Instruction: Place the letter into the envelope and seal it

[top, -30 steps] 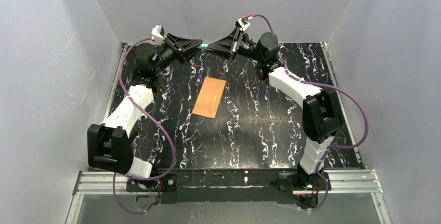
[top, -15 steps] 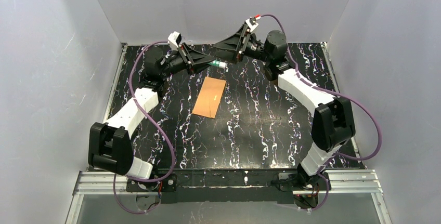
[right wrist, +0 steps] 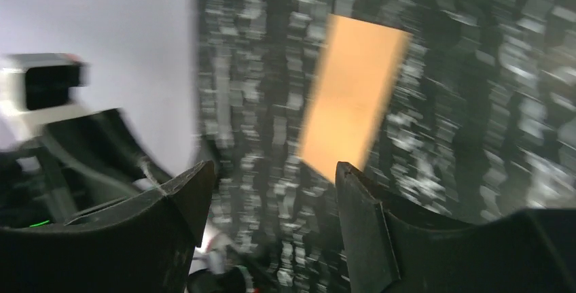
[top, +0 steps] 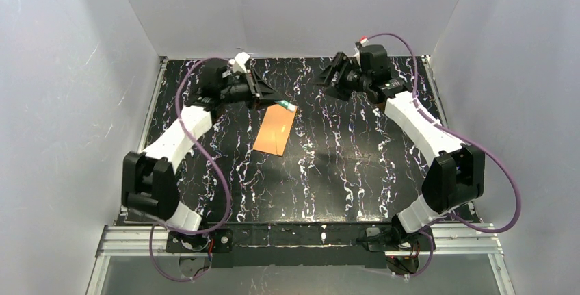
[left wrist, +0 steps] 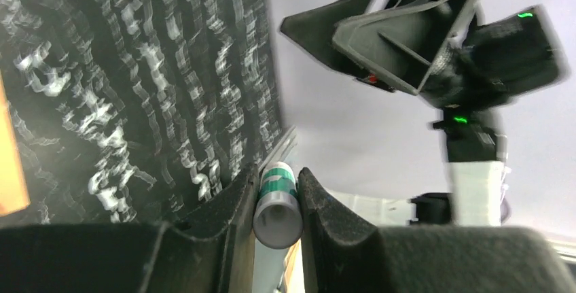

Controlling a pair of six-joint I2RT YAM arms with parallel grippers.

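The orange envelope [top: 275, 129] lies flat on the black marbled table [top: 342, 172], its flap down. It also shows in the right wrist view as a blurred envelope [right wrist: 353, 102] and as an orange edge [left wrist: 10, 164] at the left wrist view's left border. The letter is hidden or out of view. My left gripper [top: 282, 102] is shut on a white tube with green bands [left wrist: 277, 204], whose tip [top: 291, 106] hovers at the envelope's far right corner. My right gripper [top: 330, 76] stands open and empty at the back, to the right of the envelope, fingers apart [right wrist: 275, 170].
White walls close in the table on three sides. The right gripper [left wrist: 401, 28] hangs in front of the left wrist camera, near the back wall. Both arm bases sit at the near edge on a metal rail [top: 294, 237].
The two grippers met at the tube by the back wall; the right one has opened and drawn back rightward. The left one has carried the tube down to the envelope's far corner.
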